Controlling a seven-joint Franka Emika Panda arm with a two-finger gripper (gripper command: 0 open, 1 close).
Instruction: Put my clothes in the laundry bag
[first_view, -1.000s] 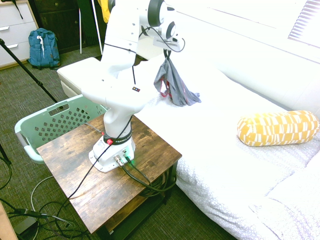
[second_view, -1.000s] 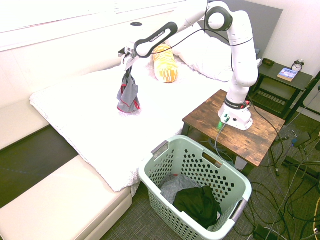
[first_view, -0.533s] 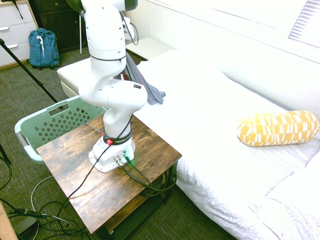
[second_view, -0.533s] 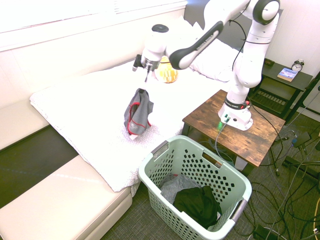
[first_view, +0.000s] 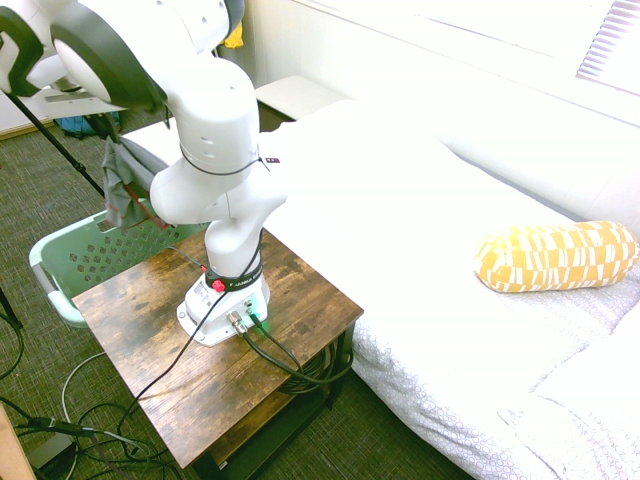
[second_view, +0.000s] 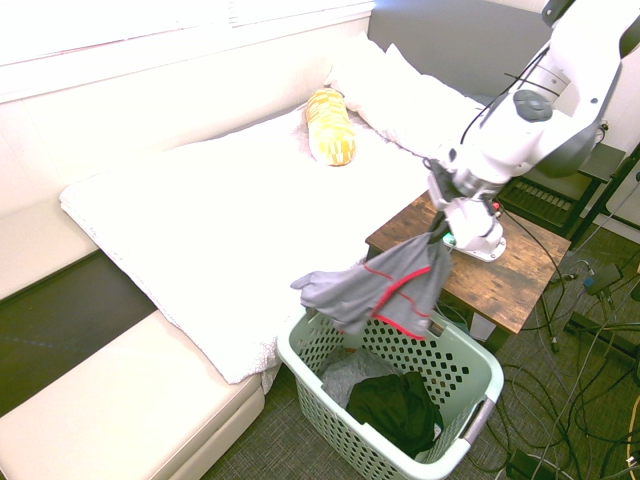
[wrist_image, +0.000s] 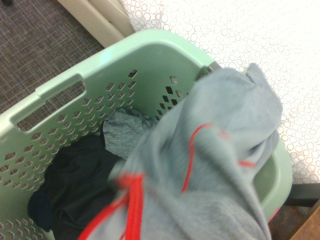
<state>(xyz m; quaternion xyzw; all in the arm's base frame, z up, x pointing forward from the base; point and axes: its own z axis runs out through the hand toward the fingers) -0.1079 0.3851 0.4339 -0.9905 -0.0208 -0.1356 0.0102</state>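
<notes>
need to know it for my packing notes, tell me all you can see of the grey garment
The grey garment is soft-looking, heathered fabric with red trim and thin red seams. Bunched at one end in the shut gripper, it hangs draped and creased over the laundry basket, blurred in places.

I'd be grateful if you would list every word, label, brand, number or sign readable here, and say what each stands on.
"FRANKA", partly crossed by a cable: black band around the foot of the white robot arm; letters after it too small.
Small dark label higher up: unreadable.
No other text is readable.
</notes>
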